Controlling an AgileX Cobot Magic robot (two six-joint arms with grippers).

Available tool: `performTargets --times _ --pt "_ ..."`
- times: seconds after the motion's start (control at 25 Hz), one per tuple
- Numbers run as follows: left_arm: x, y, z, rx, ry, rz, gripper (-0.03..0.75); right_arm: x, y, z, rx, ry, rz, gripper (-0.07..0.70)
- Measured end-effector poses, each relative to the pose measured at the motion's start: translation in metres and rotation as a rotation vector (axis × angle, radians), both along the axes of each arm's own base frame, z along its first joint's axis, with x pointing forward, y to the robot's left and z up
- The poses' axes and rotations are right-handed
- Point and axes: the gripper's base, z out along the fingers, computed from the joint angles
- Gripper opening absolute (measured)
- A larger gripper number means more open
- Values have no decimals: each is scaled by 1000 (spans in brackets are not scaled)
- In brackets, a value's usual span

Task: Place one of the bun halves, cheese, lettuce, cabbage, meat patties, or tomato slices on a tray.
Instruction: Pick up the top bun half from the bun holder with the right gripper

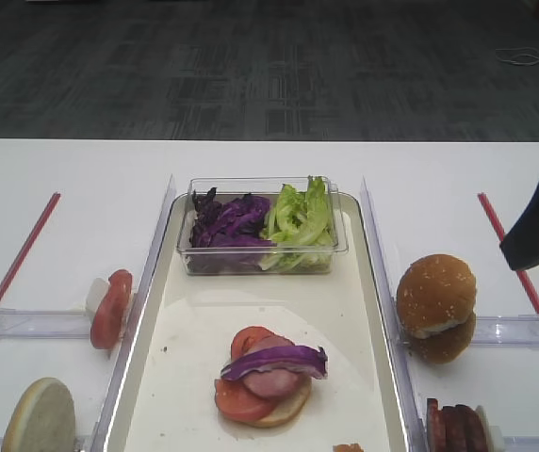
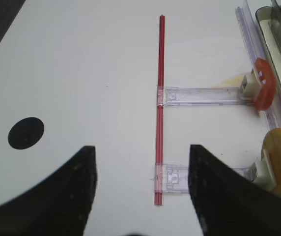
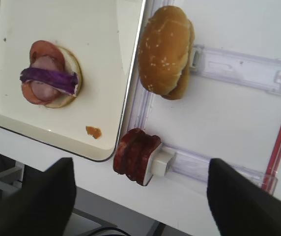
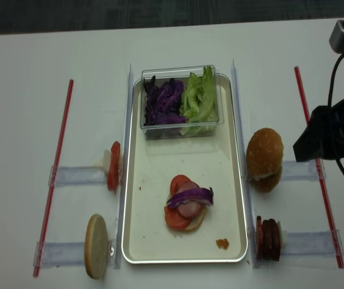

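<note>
The tray (image 1: pixel 161 377) (image 4: pixel 154 180) holds a clear tub with purple cabbage (image 1: pixel 227 224) and green lettuce (image 1: pixel 300 217), plus a small stack (image 1: pixel 268 375) of pale bun, tomato, pink slice and purple strip. Two sesame bun halves (image 1: pixel 436 294) (image 3: pixel 165 49) rest on a holder to the tray's right. In front of them stand the meat patties (image 3: pixel 136 155) (image 4: pixel 268 239). Tomato slices (image 1: pixel 111 309) (image 2: pixel 264 91) stand to the left of the tray. My right gripper (image 3: pixel 139 162) hangs open and empty high above the patties. My left gripper (image 2: pixel 141 152) is open over bare table. A pale yellow cheese slice is in view beside the tomato slices.
A pale seedless bun half (image 1: pixel 40 416) (image 2: pixel 280 162) stands at the front left. Clear plastic rails (image 4: pixel 235 120) flank the tray. Red strips (image 4: pixel 61 156) (image 4: pixel 313 150) run along both sides. An orange crumb (image 4: pixel 222 244) lies on the tray's front right.
</note>
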Motion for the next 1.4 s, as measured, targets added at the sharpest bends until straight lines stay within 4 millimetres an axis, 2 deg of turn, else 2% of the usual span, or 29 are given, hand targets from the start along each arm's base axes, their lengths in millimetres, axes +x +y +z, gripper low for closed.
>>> performTargets --times 0.48,1.2,1.4 --pt "0 0 0 0 0 0 393 21 8 -16 98 42 29 561" --pt "0 0 0 0 0 0 393 54 6 -53 82 94 20 561" --pt "0 0 0 0 0 0 393 69 12 -55 59 99 60 503"
